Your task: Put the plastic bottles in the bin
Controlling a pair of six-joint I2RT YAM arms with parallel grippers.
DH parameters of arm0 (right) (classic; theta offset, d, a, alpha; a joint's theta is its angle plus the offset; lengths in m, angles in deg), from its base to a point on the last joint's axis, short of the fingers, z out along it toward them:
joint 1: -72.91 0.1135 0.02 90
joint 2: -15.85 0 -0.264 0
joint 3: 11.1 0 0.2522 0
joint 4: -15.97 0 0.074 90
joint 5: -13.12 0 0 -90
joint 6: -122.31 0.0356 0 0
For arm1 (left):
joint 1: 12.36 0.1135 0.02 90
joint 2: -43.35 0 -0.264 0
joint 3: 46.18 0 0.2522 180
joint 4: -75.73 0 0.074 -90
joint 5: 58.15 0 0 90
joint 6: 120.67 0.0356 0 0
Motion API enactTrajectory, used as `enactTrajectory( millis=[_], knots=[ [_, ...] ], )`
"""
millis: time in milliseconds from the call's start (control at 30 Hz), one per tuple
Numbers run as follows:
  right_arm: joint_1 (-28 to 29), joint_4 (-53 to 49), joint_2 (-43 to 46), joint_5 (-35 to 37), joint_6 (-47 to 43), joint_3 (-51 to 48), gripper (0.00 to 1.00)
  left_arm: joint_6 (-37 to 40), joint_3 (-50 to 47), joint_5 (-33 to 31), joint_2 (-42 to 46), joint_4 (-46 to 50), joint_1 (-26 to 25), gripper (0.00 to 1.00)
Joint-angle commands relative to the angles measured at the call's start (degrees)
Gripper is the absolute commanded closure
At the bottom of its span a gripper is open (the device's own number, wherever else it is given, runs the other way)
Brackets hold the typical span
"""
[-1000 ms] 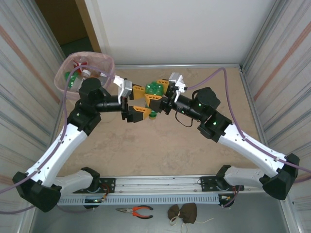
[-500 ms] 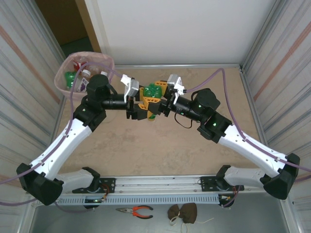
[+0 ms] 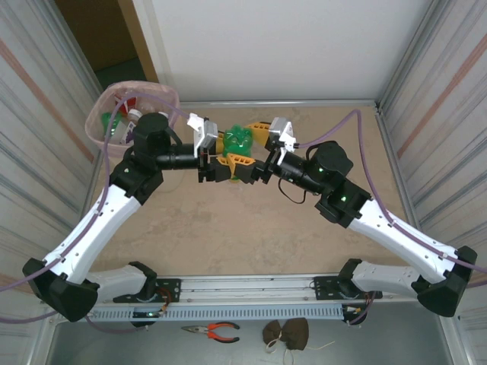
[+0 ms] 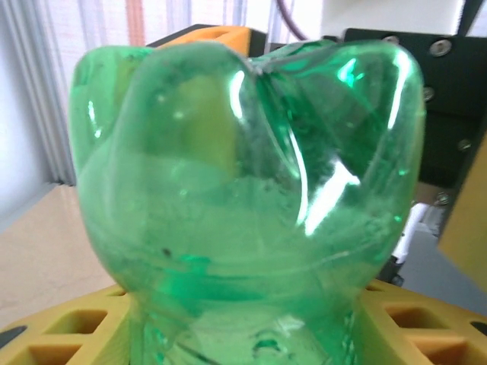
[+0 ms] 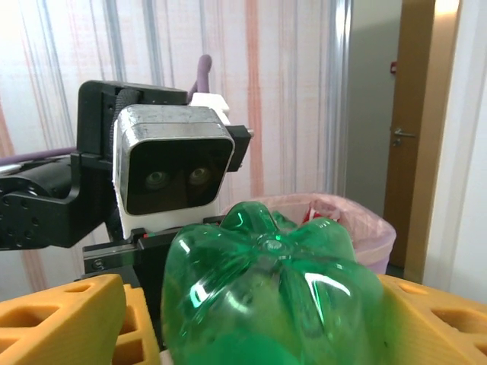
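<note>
left gripper (image 3: 230, 150) pinched crushed green plastic bottle (image 3: 237, 138), right gripper (image 3: 252, 145) jaws spread: probably handoff toward pale pink mesh bin (image 3: 152, 87) at 10 o'clock.

You're looking down on a beige tabletop (image 3: 251, 236), boxed in by a plain white back wall (image 3: 266, 53) and ribbed, striped side panels (image 3: 441, 84). A brown door (image 3: 95, 34) stands past the far-left corner. A metal rail (image 3: 251, 285) runs along the near edge. The light is soft and even.
</note>
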Motion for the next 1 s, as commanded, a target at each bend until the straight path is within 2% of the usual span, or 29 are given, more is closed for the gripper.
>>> enactTrajectory(
  millis=[0,133,300,533,800,967],
  knots=[
    [0.4,-0.7,3.1,3.2,-2.0,1.3,0.17,2.4,2.9,-6.0,2.0,4.2,1.9,0.52],
    [0.3,-2.6,4.8,6.0,-3.5,0.6,0.15,2.3,3.4,-12.1,4.0,5.9,5.3,0.52],
    [0.0,-3.5,7.5,7.9,-4.0,-0.7,0.15,1.6,4.8,-16.9,6.0,8.2,12.4,0.52],
    [-0.1,-4.2,7.9,7.9,-3.5,-1.3,0.15,0.3,8.7,-19.1,5.0,10.9,25.0,0.51],
    [-0.2,-4.5,7.5,7.2,-2.5,-1.3,0.15,3.6,12.9,-24.2,0.3,12.1,33.9,0.51],
    [-0.2,-4.8,7.8,7.0,-2.3,-1.5,0.15,3.9,14.6,-23.0,-4.4,13.8,38.4,0.52]
  ],
)
